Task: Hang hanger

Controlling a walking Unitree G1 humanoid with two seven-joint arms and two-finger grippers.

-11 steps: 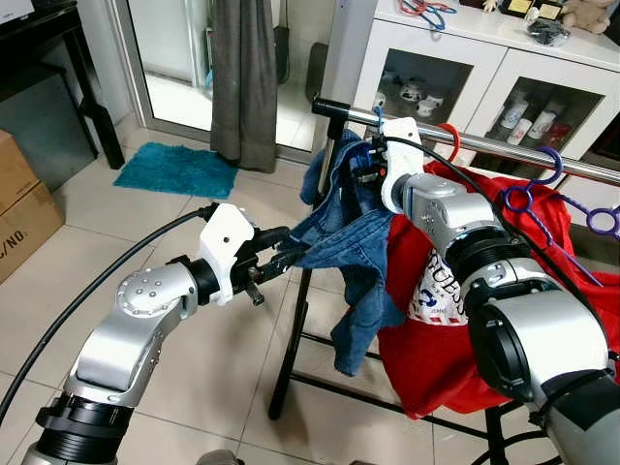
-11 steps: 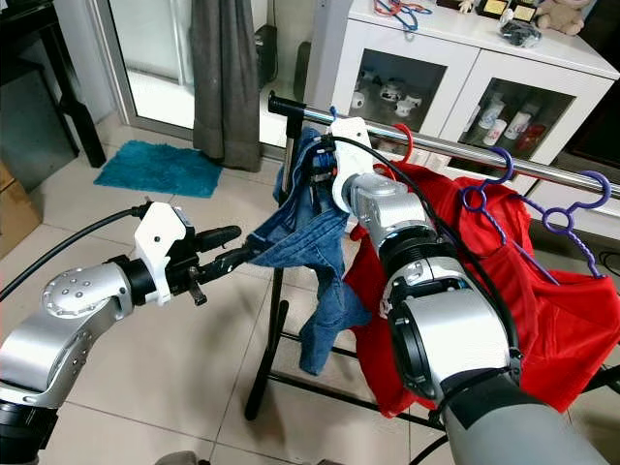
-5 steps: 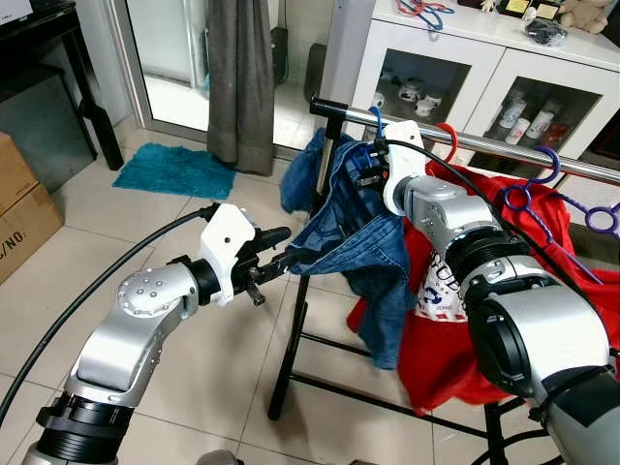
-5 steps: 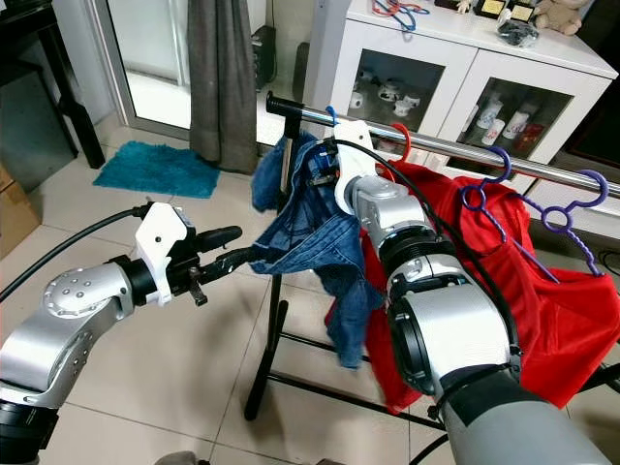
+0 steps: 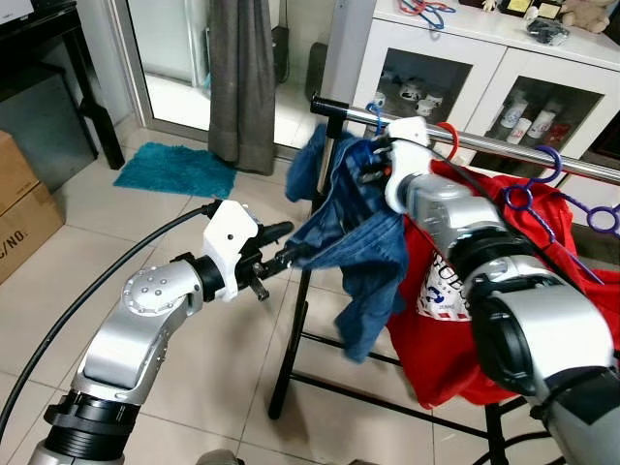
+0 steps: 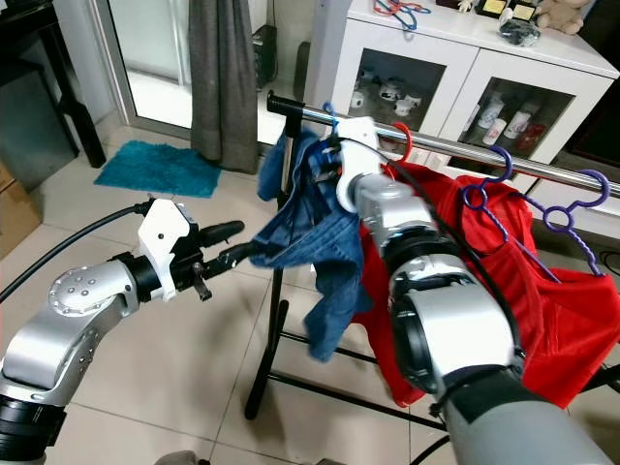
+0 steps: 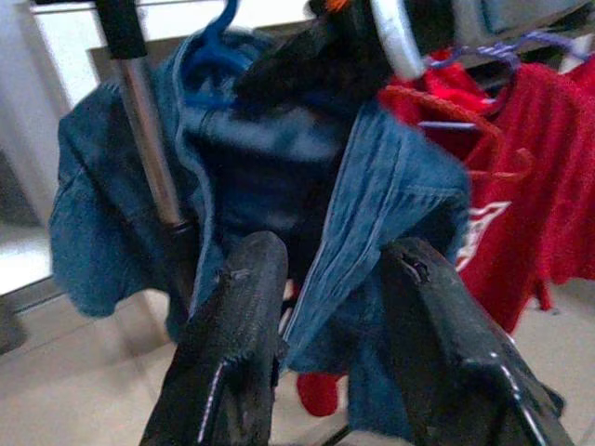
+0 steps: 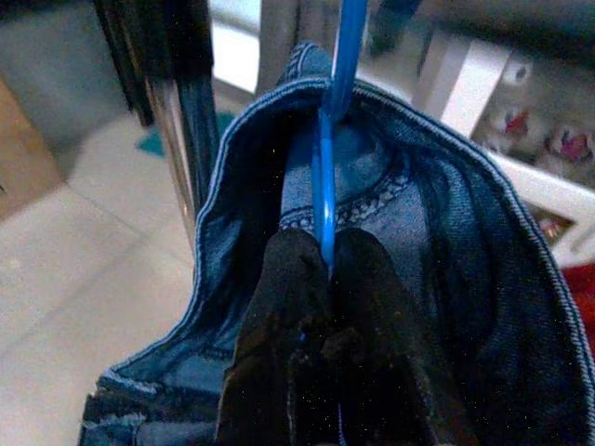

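A denim jacket (image 5: 354,242) hangs on a blue hanger (image 8: 325,186) whose hook (image 5: 376,118) is at the steel rail (image 5: 504,150), near its left end. My right gripper (image 8: 330,251) is shut on the hanger's neck just above the collar, close under the rail (image 6: 436,145). My left gripper (image 5: 283,242) reaches in from the left at the jacket's hem. Its fingers (image 7: 242,307) stand apart, with the denim edge between them.
A red shirt (image 5: 504,320) on a red hanger (image 5: 448,131) hangs right beside the jacket, with purple hangers (image 5: 542,160) further right. The rack's black legs (image 5: 291,358) stand on tiles. Behind are a white cabinet (image 5: 465,58), a grey curtain (image 5: 242,77), a teal mat (image 5: 174,170) and boxes (image 5: 19,203).
The jacket's loose lower part has swung right and then back left under the rail. My left gripper has edged slightly up. The right gripper has kept its hold on the hanger.
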